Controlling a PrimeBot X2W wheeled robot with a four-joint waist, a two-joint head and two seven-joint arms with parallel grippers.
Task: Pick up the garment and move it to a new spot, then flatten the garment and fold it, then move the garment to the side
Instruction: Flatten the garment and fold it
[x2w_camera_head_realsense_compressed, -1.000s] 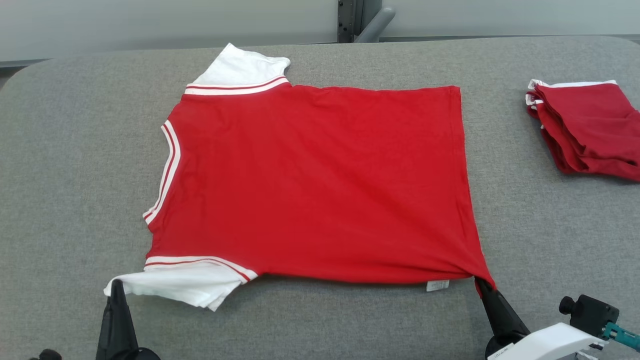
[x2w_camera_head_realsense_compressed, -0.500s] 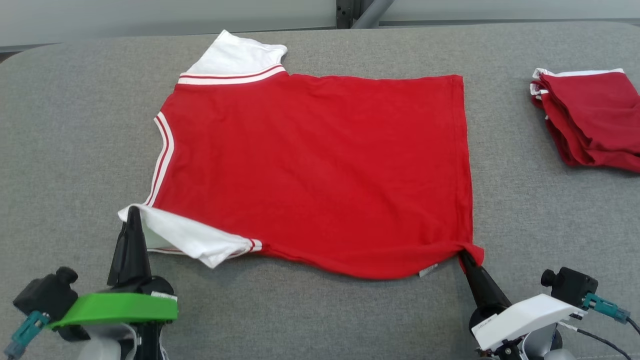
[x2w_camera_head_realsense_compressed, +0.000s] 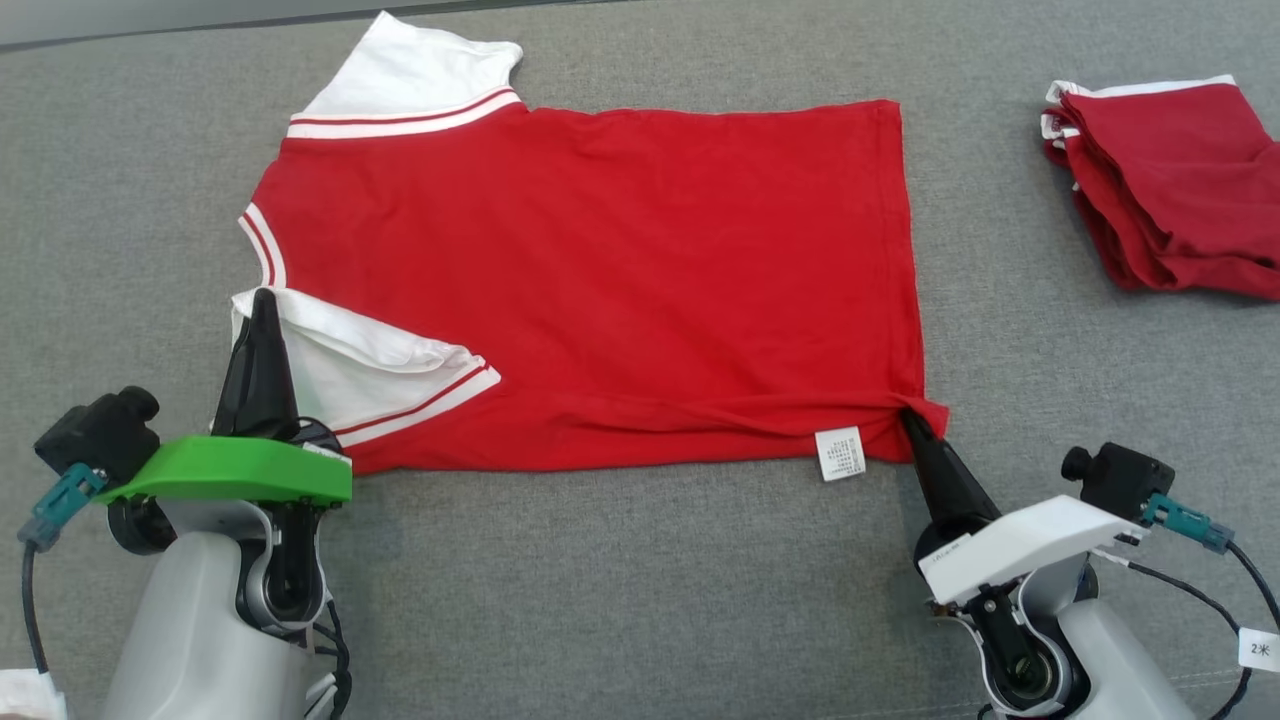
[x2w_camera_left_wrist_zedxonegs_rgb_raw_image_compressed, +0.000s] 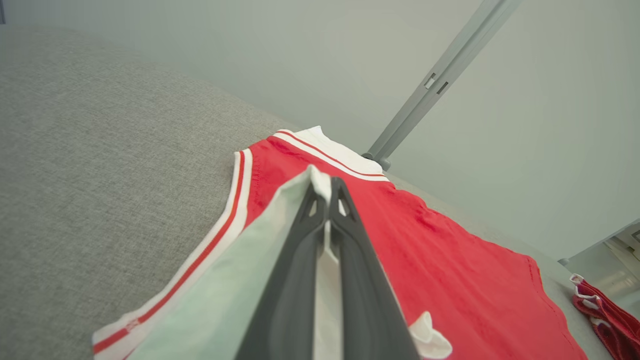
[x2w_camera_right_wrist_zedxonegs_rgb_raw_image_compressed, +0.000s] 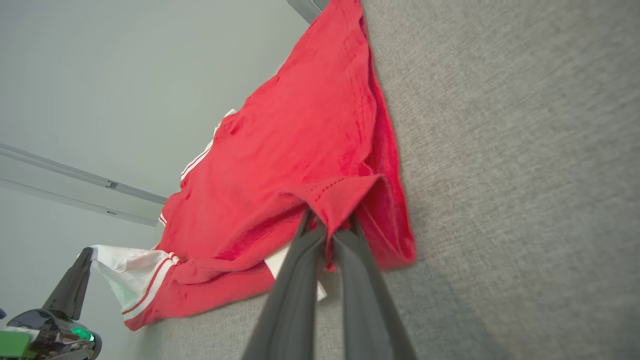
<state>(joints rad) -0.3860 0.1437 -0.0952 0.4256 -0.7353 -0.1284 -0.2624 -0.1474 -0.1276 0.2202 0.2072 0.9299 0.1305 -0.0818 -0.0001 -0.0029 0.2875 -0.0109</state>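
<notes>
The garment (x2w_camera_head_realsense_compressed: 600, 270) is a red T-shirt with white sleeves, lying spread on the grey table (x2w_camera_head_realsense_compressed: 620, 600). My left gripper (x2w_camera_head_realsense_compressed: 262, 298) is shut on the near white sleeve (x2w_camera_head_realsense_compressed: 350, 365), which is lifted and folded inward over the red body. In the left wrist view the fingers (x2w_camera_left_wrist_zedxonegs_rgb_raw_image_compressed: 300, 260) pinch white cloth (x2w_camera_left_wrist_zedxonegs_rgb_raw_image_compressed: 230, 290) with the garment (x2w_camera_left_wrist_zedxonegs_rgb_raw_image_compressed: 450, 260) beyond. My right gripper (x2w_camera_head_realsense_compressed: 908, 418) is shut on the near hem corner, raised a little, with a white label (x2w_camera_head_realsense_compressed: 838, 452) beside it. The right wrist view shows red fabric (x2w_camera_right_wrist_zedxonegs_rgb_raw_image_compressed: 300, 150) bunched over my right gripper (x2w_camera_right_wrist_zedxonegs_rgb_raw_image_compressed: 327, 225); my left gripper (x2w_camera_right_wrist_zedxonegs_rgb_raw_image_compressed: 82, 257) appears at lower left.
A pile of folded dark red garments (x2w_camera_head_realsense_compressed: 1170, 190) lies at the table's far right, also seen as the red pile (x2w_camera_left_wrist_zedxonegs_rgb_raw_image_compressed: 607, 312) in the left wrist view. A grey post (x2w_camera_left_wrist_zedxonegs_rgb_raw_image_compressed: 440, 80) stands behind the table. Bare grey cloth surface lies in front of the shirt.
Both grippers have carried the near edge away from me over the shirt: the white sleeve now lies folded onto the red body, the hem corner is drawn inward. The head camera tilted down.
</notes>
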